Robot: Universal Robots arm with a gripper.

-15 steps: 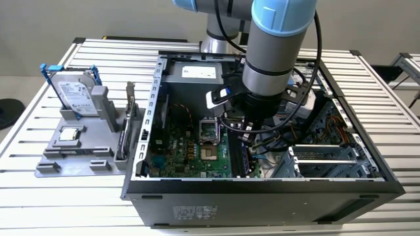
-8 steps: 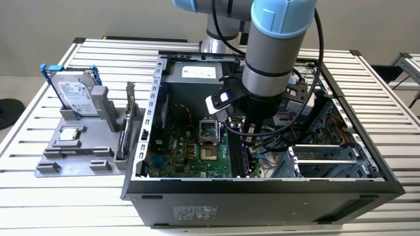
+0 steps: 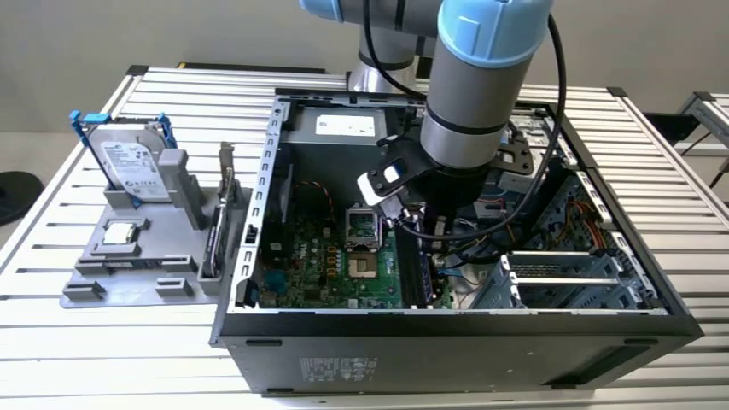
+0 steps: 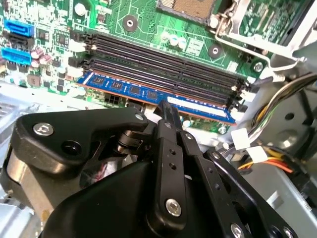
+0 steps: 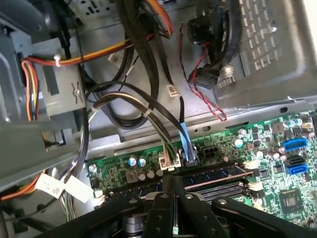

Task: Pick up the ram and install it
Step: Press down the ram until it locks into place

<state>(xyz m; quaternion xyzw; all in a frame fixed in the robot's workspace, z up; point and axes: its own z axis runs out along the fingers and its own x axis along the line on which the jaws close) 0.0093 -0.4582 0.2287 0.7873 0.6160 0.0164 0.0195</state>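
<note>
Fingers (image 4: 171,116) of the gripper (image 4: 168,111) press together on the top edge of the ram (image 4: 124,89), clenched on the blue stick as it stands in the outermost memory slot of the green motherboard (image 4: 148,29). In the second wrist view the ram runs beside three empty dark slots (image 4: 163,62), with the processor socket (image 4: 188,6) beyond them. In the first wrist view the gripper (image 5: 173,186) sits on the ram (image 5: 213,174) near bundled cables (image 5: 148,114) and the drive cage (image 5: 277,49). In the exterior view the arm (image 3: 473,94) reaches down into the open computer case (image 3: 456,337). Farther off, towards the exterior view's left, a grey fixture (image 3: 137,256) holds a hard drive (image 3: 128,166) upright in a blue frame on the slatted table (image 3: 68,342).
</note>
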